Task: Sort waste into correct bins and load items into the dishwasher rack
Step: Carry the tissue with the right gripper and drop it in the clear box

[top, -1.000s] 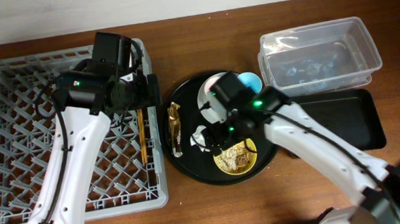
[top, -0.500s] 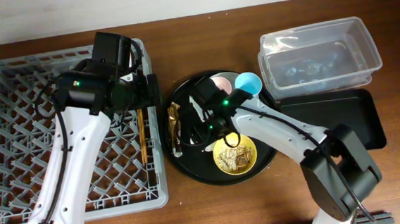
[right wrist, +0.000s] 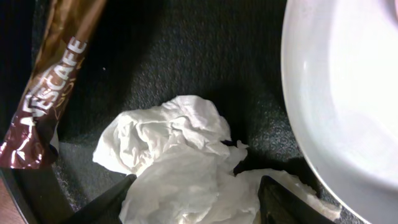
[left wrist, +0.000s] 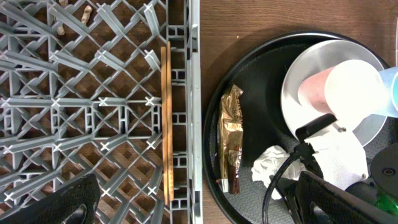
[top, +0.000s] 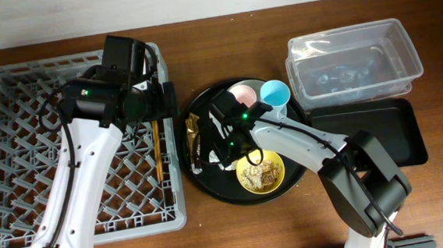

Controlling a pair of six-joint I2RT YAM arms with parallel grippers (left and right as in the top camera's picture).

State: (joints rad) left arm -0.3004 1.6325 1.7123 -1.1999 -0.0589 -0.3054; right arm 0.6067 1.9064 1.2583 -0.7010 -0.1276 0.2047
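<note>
On round black tray (top: 210,186), R gripper (right wrist: 196,185) sits low over napkin (right wrist: 177,149), jaws spread, one finger each side, not clamped. Wrapper (right wrist: 53,87) lies just beside napkin; plate (right wrist: 348,93) on opp. side. L gripper (left wrist: 198,180) hangs above rack (left wrist: 93,93) wall, jaws wide, nothing held. Chopsticks (left wrist: 166,124) lie in rack along that wall.

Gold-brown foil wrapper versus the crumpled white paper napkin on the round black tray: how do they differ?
The gold-brown foil wrapper is a long, narrow, glossy strip with printed lettering; the crumpled white paper napkin is a plain bunched wad. The wrapper lies outside the open fingers of the right gripper; the napkin sits between them, beside the white round plate. Both rest on the large round black tray.
</note>
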